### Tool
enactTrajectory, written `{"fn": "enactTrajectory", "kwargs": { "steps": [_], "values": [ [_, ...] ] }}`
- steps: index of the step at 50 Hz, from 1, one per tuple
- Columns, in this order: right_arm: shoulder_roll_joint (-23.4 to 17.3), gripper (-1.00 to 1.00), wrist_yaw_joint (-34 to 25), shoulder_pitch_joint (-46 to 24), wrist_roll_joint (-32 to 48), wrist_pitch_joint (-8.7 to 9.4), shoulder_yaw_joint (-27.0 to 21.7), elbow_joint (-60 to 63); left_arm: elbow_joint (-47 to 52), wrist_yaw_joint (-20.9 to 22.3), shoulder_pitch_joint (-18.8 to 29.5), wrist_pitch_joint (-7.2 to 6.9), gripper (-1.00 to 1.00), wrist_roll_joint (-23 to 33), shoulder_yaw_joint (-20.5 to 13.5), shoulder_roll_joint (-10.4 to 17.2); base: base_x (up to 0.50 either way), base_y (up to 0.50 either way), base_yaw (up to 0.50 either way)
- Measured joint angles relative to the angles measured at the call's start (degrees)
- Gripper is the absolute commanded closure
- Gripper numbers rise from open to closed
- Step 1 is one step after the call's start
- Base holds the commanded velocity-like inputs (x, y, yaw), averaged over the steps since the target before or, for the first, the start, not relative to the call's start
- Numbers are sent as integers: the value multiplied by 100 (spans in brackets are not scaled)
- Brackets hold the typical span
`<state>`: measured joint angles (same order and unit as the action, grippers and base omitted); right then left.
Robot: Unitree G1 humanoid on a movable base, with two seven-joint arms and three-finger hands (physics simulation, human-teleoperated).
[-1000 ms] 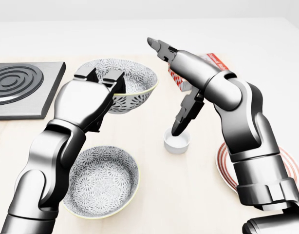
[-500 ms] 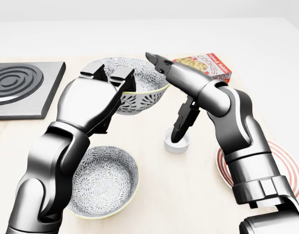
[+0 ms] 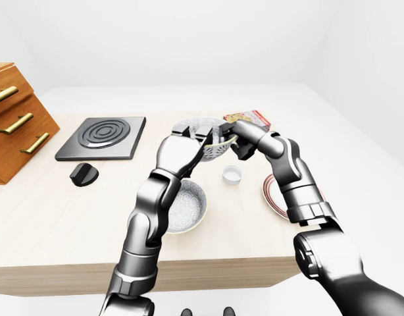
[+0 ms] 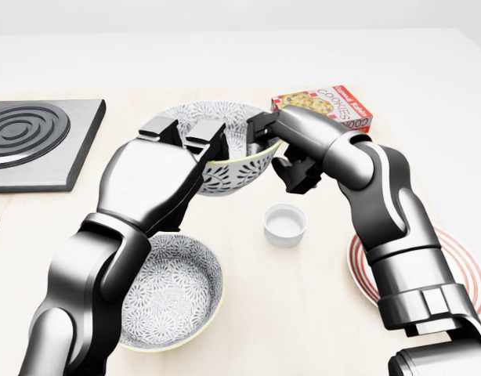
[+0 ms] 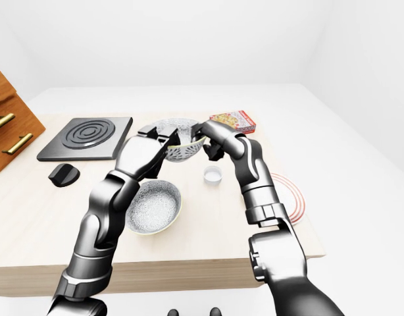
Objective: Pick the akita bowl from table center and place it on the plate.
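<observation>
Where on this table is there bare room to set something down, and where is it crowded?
Bare tabletop lies between the stove plate and the near edge, past the black knob. Crowded: both hands on the akita bowl, with the white cup, cookie box, second bowl and plate close around.

Glossy patterned ceramic bowl (image 4: 225, 160), matt wooden table (image 4: 303, 313)

Table (image 4: 248, 313): plate (image 4: 452, 270), cup (image 4: 285, 225), bowl (image 4: 174, 286), cookie box (image 4: 323, 106).
</observation>
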<state>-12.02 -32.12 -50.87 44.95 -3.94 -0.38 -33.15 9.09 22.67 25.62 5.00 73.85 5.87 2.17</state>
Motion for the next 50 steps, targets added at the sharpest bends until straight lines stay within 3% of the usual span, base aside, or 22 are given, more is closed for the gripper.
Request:
{"fn": "enactTrajectory", "kwargs": {
  "steps": [8, 14, 16, 17, 18, 20, 21, 33, 39, 41, 44, 47, 48, 50],
  "values": [
    [-19, 100, 19, 17, 19, 30, 14, 38, 14, -9, -54, 0, 100, -29, 27, -13, 0, 0, 0],
    [-33, 100, 38, 48, 78, 45, 19, 71, 12, -38, -50, 0, 59, -42, 15, -9, 0, 0, 0],
    [-29, 100, 26, 63, 132, 28, 37, 83, 14, -58, -42, 0, 36, -46, 10, -5, 0, 0, 0],
    [-28, 100, 23, 70, 159, 22, 45, 84, 15, -63, -38, 0, -18, -54, 7, -2, 0, 0, 0],
    [-27, 100, 24, 73, 197, 11, 47, 81, 10, -72, -37, 0, -18, -45, 4, 2, 0, 0, 0],
    [-31, 100, 26, 80, 242, 1, 52, 73, -1, -87, -39, 0, -61, -13, -9, 14, 0, 0, 0],
    [-30, 100, 19, 86, 253, -6, 65, 75, -5, -94, -40, 0, -98, 1, -14, 20, 0, 0, 0],
    [-33, 100, 52, 88, 602, -96, 75, 48, -11, -108, -50, 0, -100, 101, -86, 85, 0, 0, 0],
    [-41, 100, 57, 115, 717, -106, 71, 75, 210, 124, -165, -53, -100, -226, -131, -18, 0, 0, 0],
    [-46, 100, 65, 125, 748, -106, 66, 80, 352, 237, -235, -138, -100, -429, -131, -75, 0, 0, 0],
    [-59, 100, 70, 144, 779, -107, 58, 92, 639, 436, -347, -403, -100, -842, -131, -191, 0, 0, 0],
    [-78, 100, 72, 179, 857, -107, 40, 138, 972, 579, -396, -914, -100, -1375, -183, -332, 0, 0, 0],
    [-85, 100, 70, 193, 873, -107, 32, 157, 1062, 589, -396, -1000, -100, -1548, -218, -357, 0, 0, 0],
    [-103, 100, 68, 227, 901, -107, 12, 200, 1203, 550, -360, -1000, -100, -1984, -314, -395, 0, 0, 0]
  ]
}}
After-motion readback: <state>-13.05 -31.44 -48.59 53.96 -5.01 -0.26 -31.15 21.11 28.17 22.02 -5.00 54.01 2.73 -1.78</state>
